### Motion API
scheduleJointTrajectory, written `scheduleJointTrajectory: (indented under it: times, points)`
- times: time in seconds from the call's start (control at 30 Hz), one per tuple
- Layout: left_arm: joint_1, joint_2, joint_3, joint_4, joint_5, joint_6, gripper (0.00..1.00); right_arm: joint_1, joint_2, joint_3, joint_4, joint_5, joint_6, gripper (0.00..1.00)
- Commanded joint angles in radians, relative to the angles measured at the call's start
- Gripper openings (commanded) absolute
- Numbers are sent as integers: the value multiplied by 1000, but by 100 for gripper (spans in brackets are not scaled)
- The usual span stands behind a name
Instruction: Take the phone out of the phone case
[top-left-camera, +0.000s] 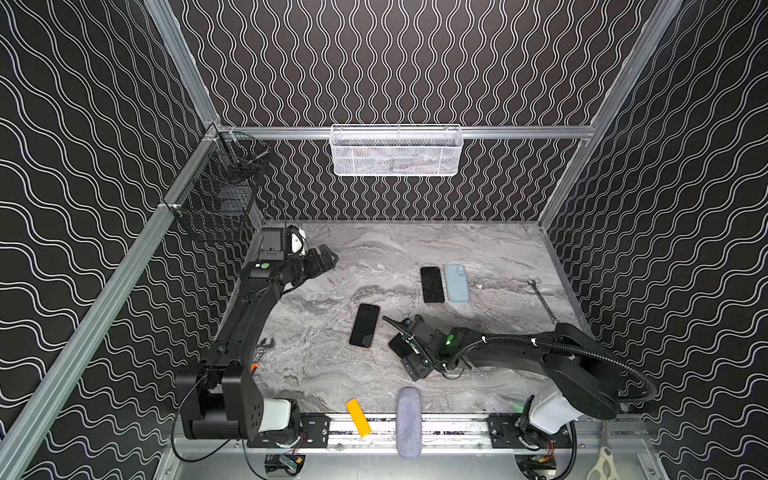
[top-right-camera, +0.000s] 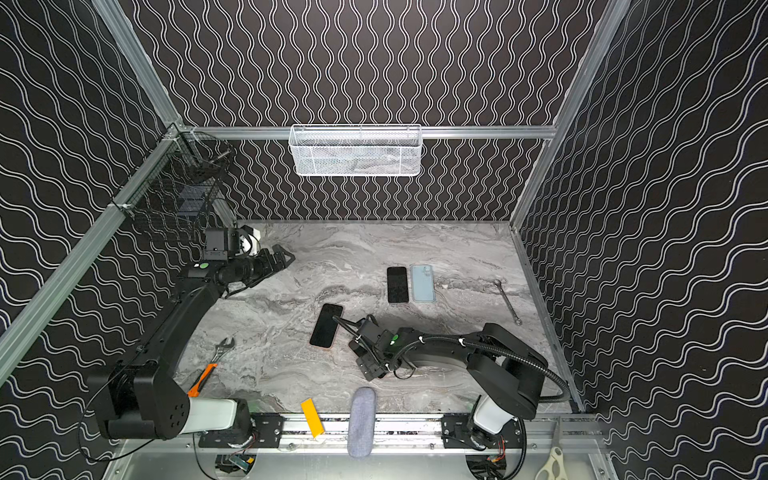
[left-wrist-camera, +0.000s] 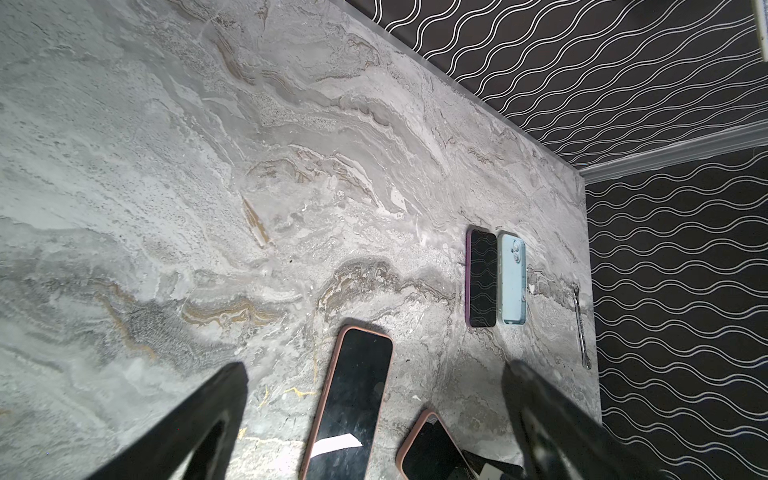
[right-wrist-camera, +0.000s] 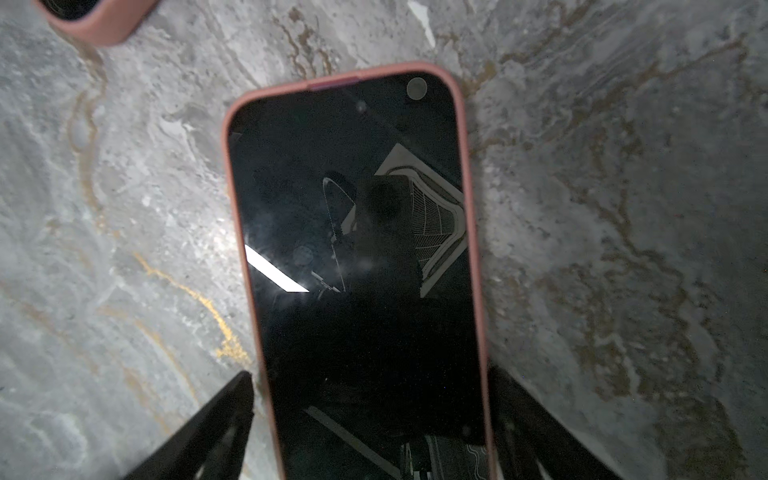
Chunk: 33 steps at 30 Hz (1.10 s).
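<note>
Phone (right-wrist-camera: 357, 249), screen up in its pink case (right-wrist-camera: 395, 69), lies flat toward the front-centre of the grey marbled tabletop (right-wrist-camera: 623, 208). Its long axis runs straight out from the right gripper (right-wrist-camera: 372, 376), whose jaws stand wide astride its near end; contact cannot be confirmed. A second pink-cased phone (top-left-camera: 365, 325) lies near, apart. The left gripper (top-left-camera: 330, 257) hangs fully spread and empty at rear left, before black wave-patterned walls (top-left-camera: 395, 62).

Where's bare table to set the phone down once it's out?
Back strip of the table, from left tool to the purple-edged phone, is bare; so is the patch between left arm and centre pink-cased phone. Crowded: right tool straddling the second cased phone.
</note>
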Motion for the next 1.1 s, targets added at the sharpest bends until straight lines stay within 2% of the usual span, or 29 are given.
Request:
scheduleJointTrajectory:
  times: [0.0, 0.13, 0.3, 0.47, 0.83, 1.07]
  points:
    - [2, 2, -5, 44, 12, -6, 99, 4, 25, -1, -112, -34, 42, 87]
    - [2, 3, -4, 45, 20, -9, 99, 13, 48, 13, -116, -27, 39, 82]
    - [2, 2, -7, 47, 18, -10, 99, 23, 47, 22, -118, -12, 37, 70]
    - [1, -1, -11, 50, 17, -12, 99, 23, 23, 23, -103, -1, 44, 63]
    - [2, 11, -28, 72, 64, -43, 98, -10, -14, 8, -30, -46, 26, 57]
    - [1, -15, -143, 125, 163, -138, 97, -88, -65, -12, 5, -92, 11, 54]
